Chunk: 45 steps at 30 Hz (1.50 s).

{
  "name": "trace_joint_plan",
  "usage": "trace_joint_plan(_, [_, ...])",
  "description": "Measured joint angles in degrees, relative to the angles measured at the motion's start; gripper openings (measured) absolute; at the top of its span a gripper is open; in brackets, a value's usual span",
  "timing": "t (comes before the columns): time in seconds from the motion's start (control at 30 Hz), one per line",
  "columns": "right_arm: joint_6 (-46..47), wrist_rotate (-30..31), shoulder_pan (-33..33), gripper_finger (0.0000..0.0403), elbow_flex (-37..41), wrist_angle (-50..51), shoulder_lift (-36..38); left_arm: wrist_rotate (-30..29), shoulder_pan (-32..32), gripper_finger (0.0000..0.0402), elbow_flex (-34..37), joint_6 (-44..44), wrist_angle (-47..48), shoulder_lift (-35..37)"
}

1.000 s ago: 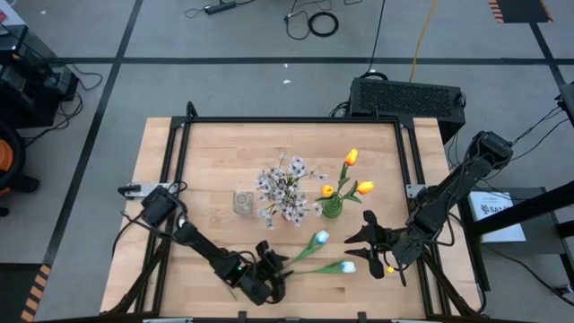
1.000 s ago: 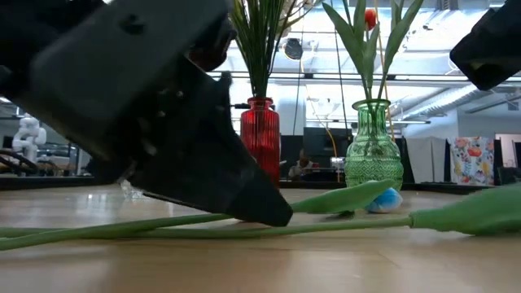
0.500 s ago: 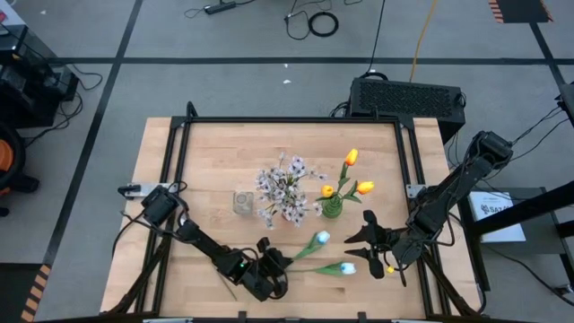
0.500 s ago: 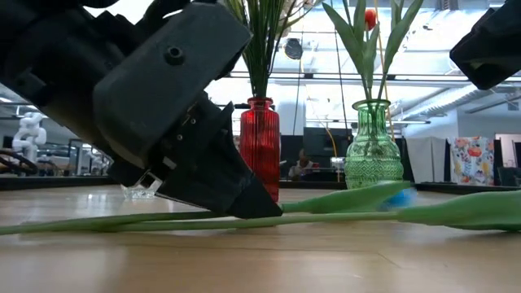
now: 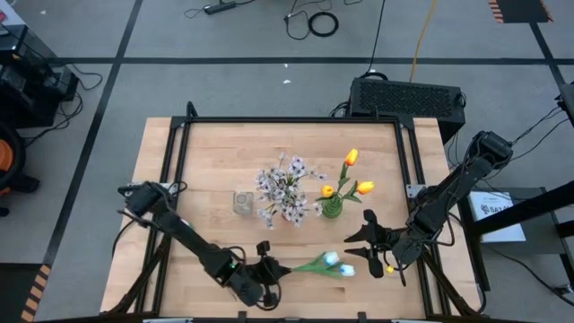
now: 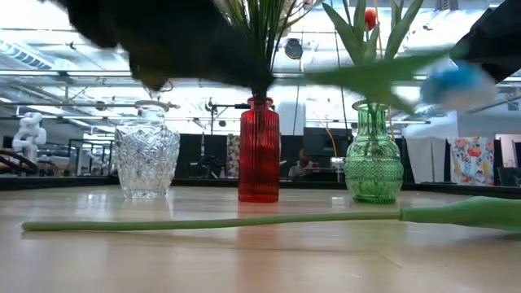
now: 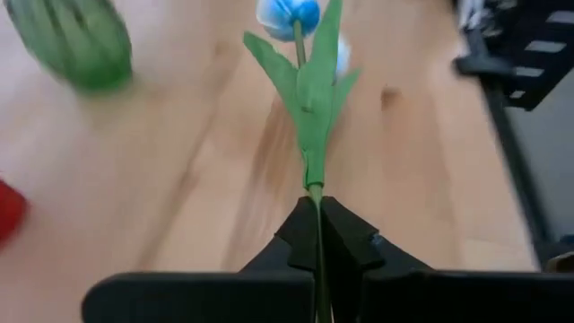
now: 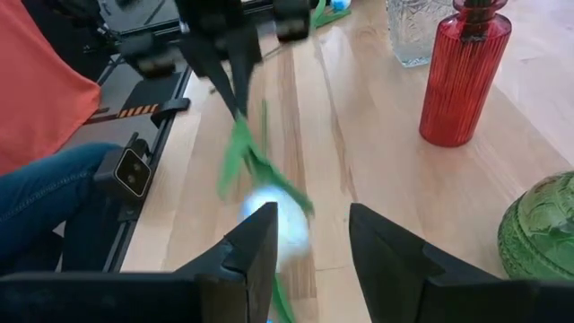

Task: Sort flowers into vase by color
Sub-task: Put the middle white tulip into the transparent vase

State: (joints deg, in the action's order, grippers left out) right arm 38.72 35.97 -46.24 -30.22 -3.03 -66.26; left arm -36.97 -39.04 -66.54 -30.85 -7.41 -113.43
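Observation:
My left gripper (image 5: 267, 273) is near the table's front edge, shut on the green stem of a pale-blue tulip (image 5: 330, 258), which is raised off the table (image 6: 456, 81). A second pale-blue tulip (image 5: 347, 268) lies flat on the wood, its stem (image 6: 212, 221) along the tabletop. The green vase (image 5: 332, 208) holds orange-yellow tulips (image 5: 352, 158). A spray of pink-white blossoms (image 5: 285, 192) covers the red vase (image 6: 259, 150). The clear glass vase (image 5: 243, 202) stands left of it. My right gripper (image 5: 363, 242) waits open at the right, touching nothing. My left gripper pinches the tulip's stem (image 7: 316, 190) between its two fingers, below the leaves and well up from the stem's lower end. The stem runs straight out ahead, along the fingers. The tulip is lifted clear of the table, roughly level, its bloom (image 7: 287, 13) toward the table's right.
The three vases stand in a row across the table's middle. A black frame (image 5: 287, 121) borders the tabletop. In the right wrist view a person's leg in blue jeans (image 8: 54, 193) and an orange-red garment show beyond the table's edge.
My left gripper has shut on one tulip's stem and risen from the table. That tulip has lifted clear and its bloom has swung toward the near right. The other tulip has stayed on the wood.

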Motion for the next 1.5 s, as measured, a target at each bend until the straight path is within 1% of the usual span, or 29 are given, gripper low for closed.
trace_joint_plan(0.17, [-0.12,0.47,0.00,0.0132,0.00,-0.10,0.00,-1.22,-2.37,0.0005,0.00,10.19,-1.49,6.47])
trace_joint_plan(0.33, [-0.42,3.01,0.00,0.0132,0.00,-1.62,0.02,-2.36,-4.53,0.0004,0.00,19.38,-5.36,11.34])
trace_joint_plan(0.43, [-1.56,3.10,0.00,0.0132,0.00,-4.02,-0.16,-2.43,-5.84,0.0004,0.00,25.53,-10.58,13.22])
trace_joint_plan(0.6, [-4.11,2.51,-0.18,0.0132,0.00,-9.36,-0.33,-2.44,-7.29,0.0003,0.00,36.98,-23.13,14.60])
trace_joint_plan(0.7, [-6.12,-0.10,-1.12,0.0132,0.00,-12.52,-0.33,-2.50,-7.63,0.0003,0.00,43.59,-30.87,14.60])
trace_joint_plan(0.77, [-7.15,-1.60,-2.31,0.0132,0.00,-14.41,-0.33,-2.36,-7.65,0.0003,0.00,45.90,-35.34,14.60])
trace_joint_plan(0.9, [-12.24,-1.79,-4.44,0.0132,0.00,-20.55,-0.35,-1.73,-7.05,0.0009,-0.02,48.34,-42.74,14.16])
trace_joint_plan(1.1, [-27.08,-1.44,-4.79,0.0132,0.00,-37.80,-1.94,7.98,-5.01,0.0012,-0.02,53.56,-59.07,10.81])
trace_joint_plan(1.2, [-33.57,-1.47,-4.76,0.0132,0.00,-48.06,-5.66,12.98,-3.52,0.0013,-0.02,57.47,-67.30,8.72])
trace_joint_plan(1.33, [-39.85,-1.51,-4.07,0.0139,-1.04,-61.02,-13.11,20.41,-1.03,0.0014,-0.02,59.93,-73.07,6.43])
trace_joint_plan(1.4, [-42.43,-1.50,-3.06,0.0148,-3.76,-63.37,-16.98,22.67,0.00,0.0014,-0.02,59.76,-75.12,5.31])
trace_joint_plan(1.5, [-44.93,-1.52,-1.03,0.0170,-10.56,-61.76,-22.60,24.79,1.36,0.0014,-0.02,59.72,-79.11,3.45])
